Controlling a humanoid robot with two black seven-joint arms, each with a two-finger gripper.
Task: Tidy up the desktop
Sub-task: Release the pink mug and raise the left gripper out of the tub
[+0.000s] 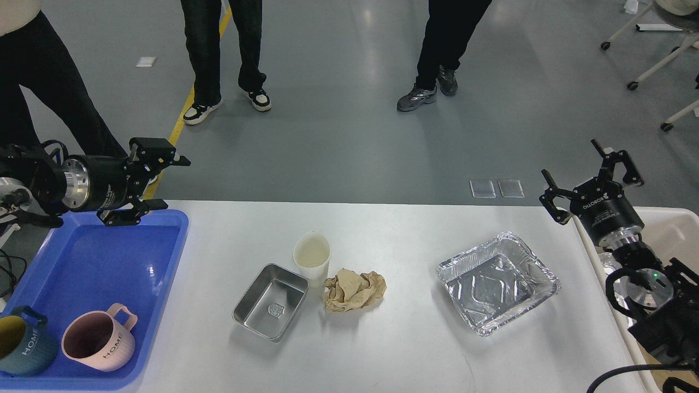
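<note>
Pink mug (101, 339) and dark teal mug (22, 346) sit in blue tray (109, 256) at desktop (382, 349) left edge. Mid-desktop: steel pan (270, 309), paper cup (312, 256), crumpled brown paper (355, 290) touching cup, foil tray (497, 281). Left gripper (155, 188) jaws apart over tray's far edge; right gripper (592, 180) spread, empty.
</note>
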